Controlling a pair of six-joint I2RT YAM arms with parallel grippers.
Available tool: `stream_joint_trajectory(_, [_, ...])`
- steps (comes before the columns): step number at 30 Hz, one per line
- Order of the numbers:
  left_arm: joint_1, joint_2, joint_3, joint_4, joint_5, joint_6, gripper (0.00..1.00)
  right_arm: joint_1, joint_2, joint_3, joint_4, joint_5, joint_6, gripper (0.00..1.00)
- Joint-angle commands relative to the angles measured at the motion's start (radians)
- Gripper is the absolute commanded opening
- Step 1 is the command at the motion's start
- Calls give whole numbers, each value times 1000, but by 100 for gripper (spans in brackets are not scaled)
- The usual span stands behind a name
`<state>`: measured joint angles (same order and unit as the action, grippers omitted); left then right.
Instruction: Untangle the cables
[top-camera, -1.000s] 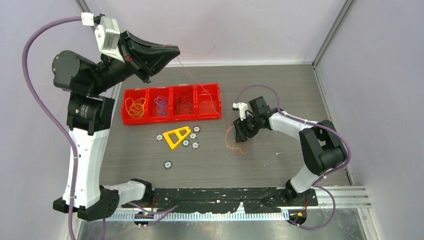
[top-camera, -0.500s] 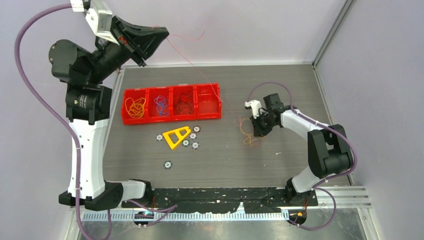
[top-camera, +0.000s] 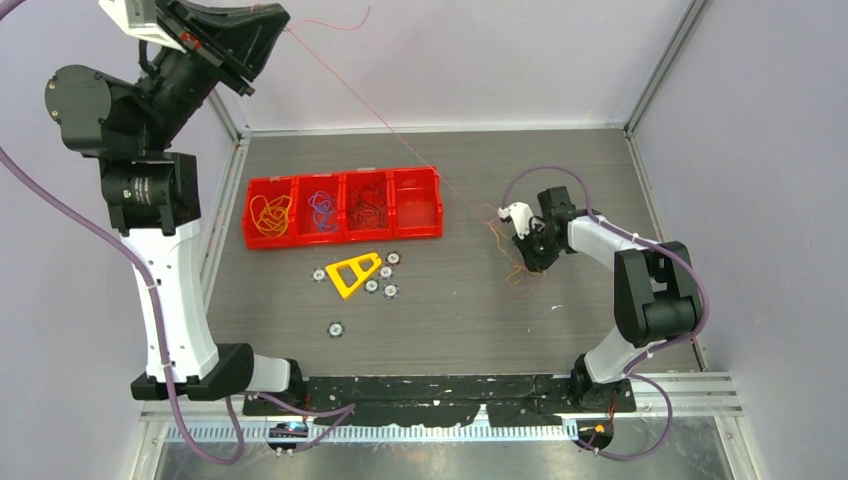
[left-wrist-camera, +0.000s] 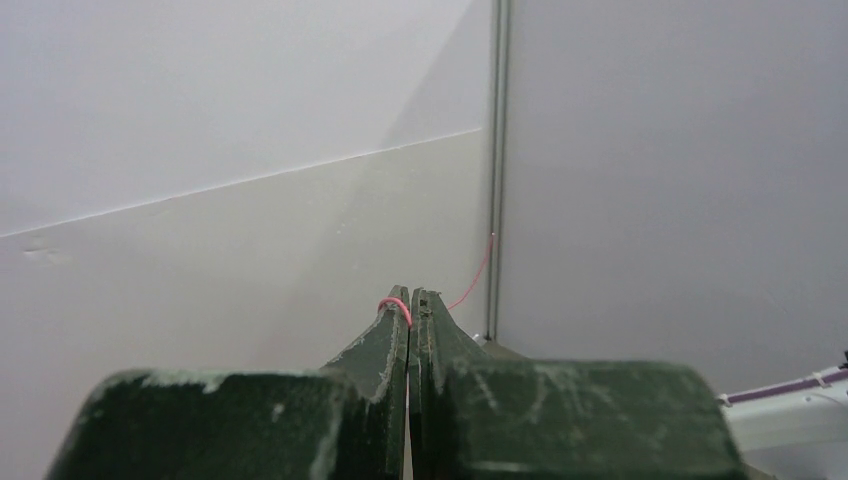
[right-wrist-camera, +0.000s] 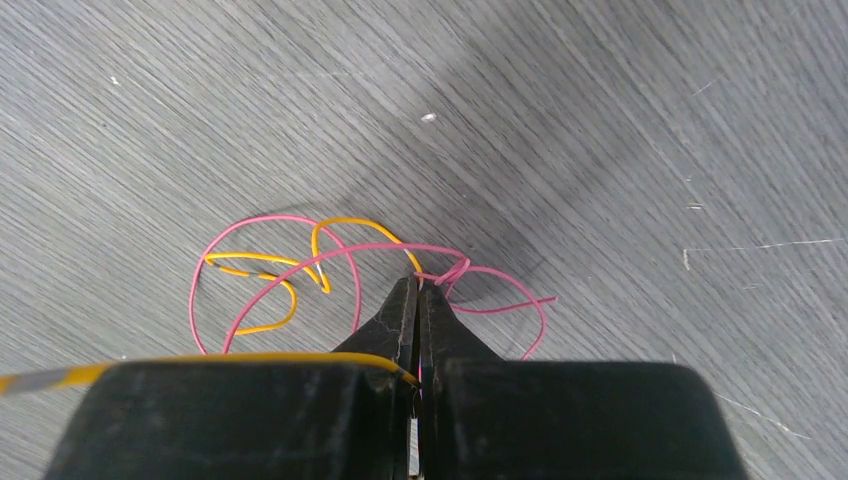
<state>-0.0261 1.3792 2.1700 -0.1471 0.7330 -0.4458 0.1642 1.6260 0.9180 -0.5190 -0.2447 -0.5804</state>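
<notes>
A small tangle of pink and orange cables (right-wrist-camera: 300, 262) lies on the grey table at mid right (top-camera: 512, 272). My right gripper (right-wrist-camera: 418, 283) is shut on it; an orange strand runs into the jaws and a pink knot sits at the tips. In the top view this gripper (top-camera: 527, 260) is low over the table. My left gripper (top-camera: 278, 20) is raised high at the back left, shut on a thin pink wire (left-wrist-camera: 395, 302). That pink wire (top-camera: 370, 110) stretches taut down over the tray toward the tangle.
A red four-compartment tray (top-camera: 340, 240) holds orange wires (top-camera: 270, 215), blue wires (top-camera: 322, 208) and dark red wires (top-camera: 368, 208). A yellow triangular piece (top-camera: 352, 272) and several small round parts (top-camera: 385, 280) lie in front of it. Enclosure walls surround the table.
My left gripper has risen and moved left, drawing the pink wire taut. My right gripper has shut on the tangle and shifted right with it.
</notes>
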Motion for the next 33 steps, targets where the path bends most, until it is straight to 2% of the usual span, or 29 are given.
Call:
stream_joint_trajectory(1, [76,7,47,90,-35,-87,0,-51,37,-29,27,112,-85,5])
stream_joint_trajectory(7, [158,21,86,118,-74,-120,0,-84,35,-40,39,139,-123,5])
stream_joint_trajectory(10, [189,37,103,131,-54,-182,0,-92,31,-44,38,137,-133,5])
stream_joint_trajectory(14, [190,25,2,230,41,-309,0,-94,26,-17,-27,51,-124,5])
stream_joint_trajectory(16, [187,11,-41,248,51,-328,0,-94,18,13,-81,-36,-118,10])
stream_joint_trajectory(21, [182,7,-90,244,60,-338,0,-94,-26,87,-182,-207,-100,35])
stream_joint_trajectory(24, [163,10,-127,244,75,-343,0,-94,-47,116,-233,-263,-84,39])
stream_joint_trajectory(27, [119,21,-165,245,96,-339,0,-93,-49,159,-282,-322,-68,50])
stream_joint_trajectory(32, [-1,45,-246,241,82,-288,0,-94,-83,197,-308,-376,-16,77])
stream_joint_trajectory(33, [-27,54,-260,241,80,-270,0,-93,-91,201,-308,-381,-1,79])
